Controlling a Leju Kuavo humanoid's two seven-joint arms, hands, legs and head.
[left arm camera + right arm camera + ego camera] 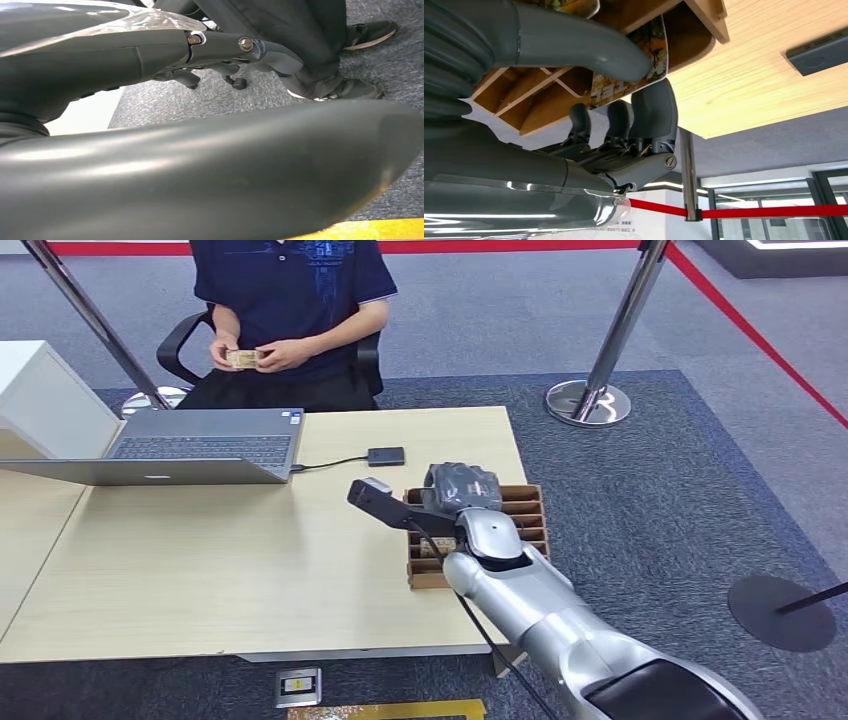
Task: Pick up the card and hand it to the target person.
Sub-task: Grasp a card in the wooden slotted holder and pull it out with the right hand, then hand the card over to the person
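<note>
The table [250, 560] looks like pale wood with a smooth matt top, its grain plain in the right wrist view. At its right edge the divided box [530, 510] seems brown cardboard or thin wood (hard to tell which), dull. The card [634, 75] is glossy printed paper. The right hand [462, 488] is matt grey plastic; its arm is polished silver metal. The laptop [200, 445] is brushed grey metal. The carpet [650, 490] is rough cloth, the stanchion [600, 370] shiny chrome.

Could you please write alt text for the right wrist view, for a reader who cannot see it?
The robot's right hand pinches a printed card between thumb and fingers at the wooden divider box. Beyond lie the light wooden table and a dark flat device.
</note>
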